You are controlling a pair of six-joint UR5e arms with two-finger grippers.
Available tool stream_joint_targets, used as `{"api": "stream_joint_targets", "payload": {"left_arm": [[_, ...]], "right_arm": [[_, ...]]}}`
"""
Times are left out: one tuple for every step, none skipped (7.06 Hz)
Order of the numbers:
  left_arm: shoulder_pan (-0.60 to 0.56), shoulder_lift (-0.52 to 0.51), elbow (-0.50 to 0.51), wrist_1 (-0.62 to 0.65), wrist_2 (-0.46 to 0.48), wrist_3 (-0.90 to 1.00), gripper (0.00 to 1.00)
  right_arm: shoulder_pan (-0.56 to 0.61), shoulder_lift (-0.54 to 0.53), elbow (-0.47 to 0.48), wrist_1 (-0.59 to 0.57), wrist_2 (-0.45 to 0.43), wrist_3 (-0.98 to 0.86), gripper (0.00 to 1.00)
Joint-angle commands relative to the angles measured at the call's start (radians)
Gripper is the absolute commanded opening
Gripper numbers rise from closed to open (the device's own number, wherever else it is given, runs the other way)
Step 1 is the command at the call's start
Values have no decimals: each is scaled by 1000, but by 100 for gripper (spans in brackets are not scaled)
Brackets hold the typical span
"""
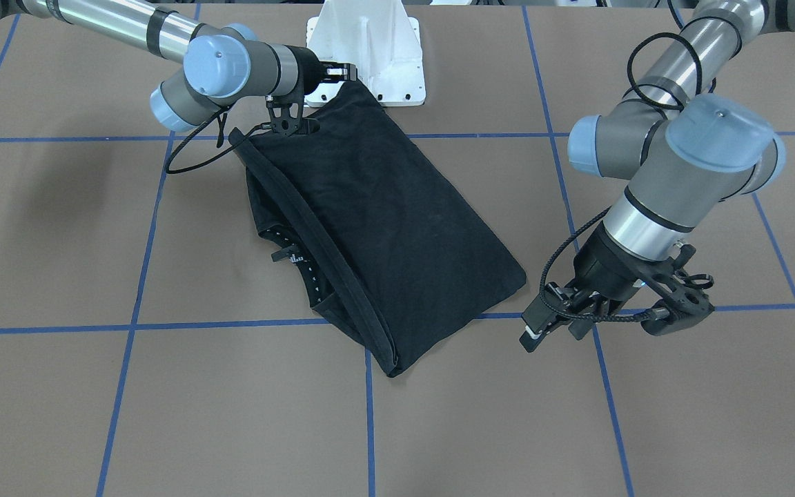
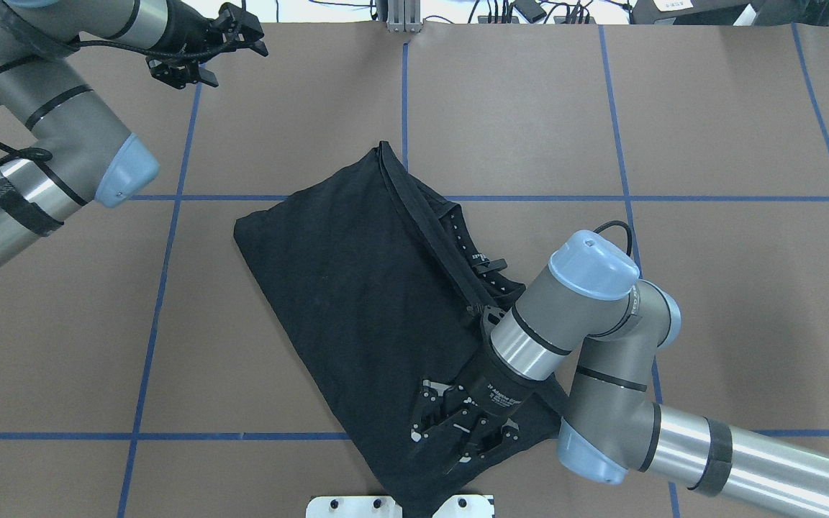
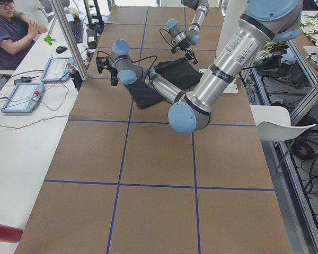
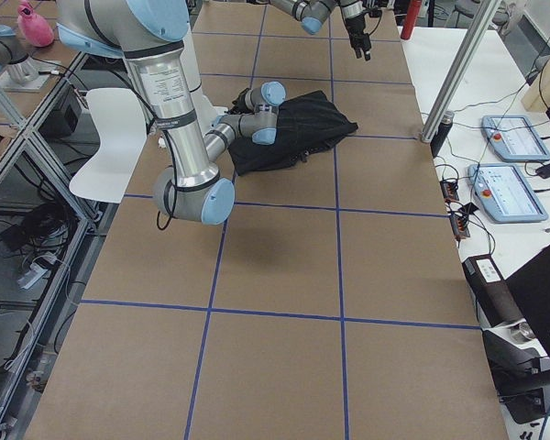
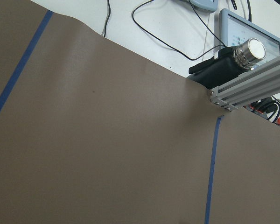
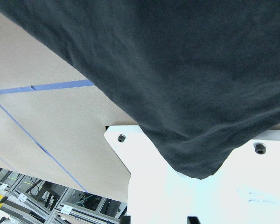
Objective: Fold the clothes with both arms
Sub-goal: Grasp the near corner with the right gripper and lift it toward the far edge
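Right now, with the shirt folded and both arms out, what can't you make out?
- The T-shirt has its underside hidden in every view, folded beneath the top layer.
- The right gripper has black fingers that blend into the black cloth in the overhead view, so I can't tell whether they pinch it.
- The neck label is too small to read in the front-facing view.

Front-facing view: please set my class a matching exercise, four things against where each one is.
Things:
1. T-shirt
2. left gripper
3. right gripper
4. white base

Places:
A. over bare table, apart from the shirt
B. folded, lying slantwise across the middle
C. at the robot's edge, a shirt corner lapping onto it
D. at the shirt's corner nearest the base

Pairs: 1-B, 2-A, 3-D, 4-C.
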Motion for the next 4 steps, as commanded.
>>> {"api": "stream_joint_targets", "payload": {"left_arm": [[55,106,-97,-2,-3,0,100],[113,154,-136,-3,6,-3,100],[161,159,-147,-3,8,-5,100],[206,178,-144,-3,35,-5,100]], "right_arm": [[153,0,2,0,-5,-11,100],[242,-1,-4,0,-5,-11,100],[328,-6,-12,0,-7,-12,100],[380,-6,-21,2,-78,-34,100]]}}
